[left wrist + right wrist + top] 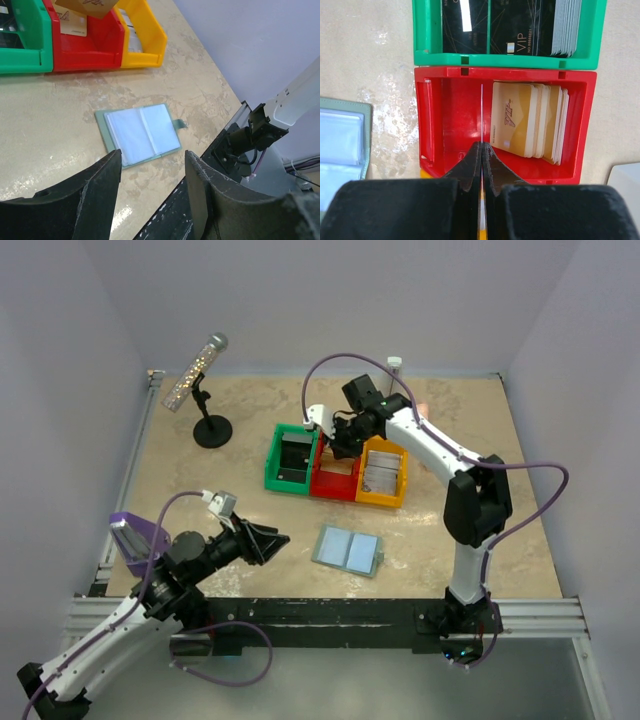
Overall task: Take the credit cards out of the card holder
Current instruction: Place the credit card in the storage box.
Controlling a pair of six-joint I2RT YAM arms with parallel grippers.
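The card holder lies open flat on the table, its pale blue panels facing up; its edge also shows in the right wrist view. My left gripper hovers to its left, open and holding nothing. My right gripper is over the red bin, shut on a thin credit card seen edge-on. That gold card shows at the top of the left wrist view. A stack of gold cards leans in the red bin.
A green bin with black cards, the red bin and a yellow bin with grey cards stand side by side mid-table. A microphone on a black stand is at the back left. A purple object sits at the left edge.
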